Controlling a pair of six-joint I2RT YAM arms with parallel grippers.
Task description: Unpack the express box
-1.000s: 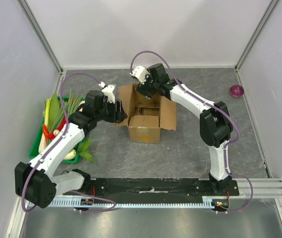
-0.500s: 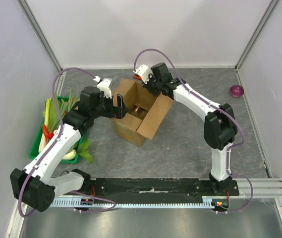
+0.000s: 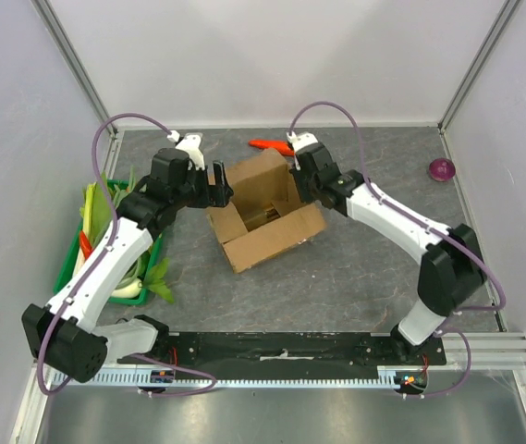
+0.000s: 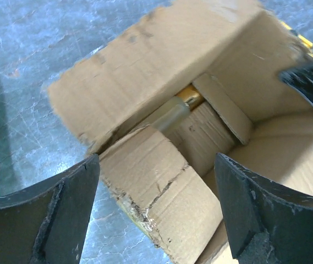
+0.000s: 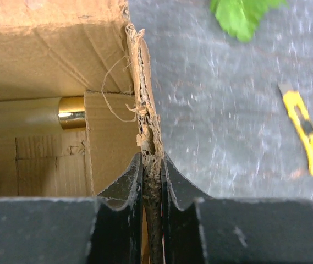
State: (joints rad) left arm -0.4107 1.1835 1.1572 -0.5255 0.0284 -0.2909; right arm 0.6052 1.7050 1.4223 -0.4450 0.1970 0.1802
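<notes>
Since a second ago the express box (image 3: 261, 176) has swung round and now sits tilted at the middle of the grey, mottled surface (image 3: 364, 268). The left arm has reached farther back. The right hand (image 5: 152, 165) is pinched tight on a frayed corrugated wall edge. The left hand (image 4: 156, 159) stands wide apart beside the box, holding nothing. Inside, a shiny gold cylinder (image 5: 71, 112) lies against rough brown cardboard. A slim yellow utility knife (image 5: 306, 132) lies nearby.
</notes>
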